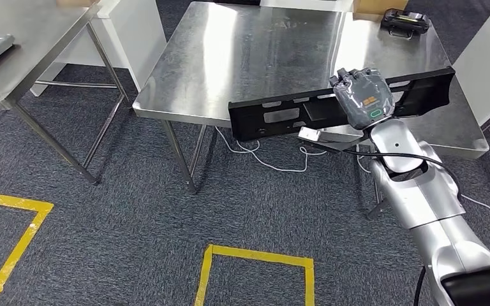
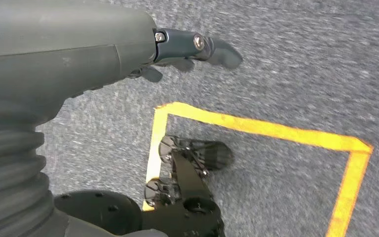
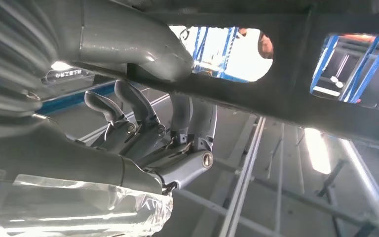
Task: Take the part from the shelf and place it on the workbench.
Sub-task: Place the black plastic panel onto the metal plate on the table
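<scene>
The right hand (image 1: pixel 363 95) grips a long black slotted part (image 1: pixel 281 116) near its middle, fingers (image 3: pixel 138 106) curled over one long edge and the thumb on the other. The part hangs aslant across the near edge of the steel worktop (image 1: pixel 230 57), its left end past that edge over the carpet (image 1: pixel 134 217), its right end over the worktop's near right corner. Most of the worktop beyond the part is bare; a black device (image 1: pixel 406 23) sits at its far right corner. The left hand (image 2: pixel 187 49) hangs over carpet beside yellow floor tape (image 2: pixel 256 127), holding nothing, fingers loosely apart.
</scene>
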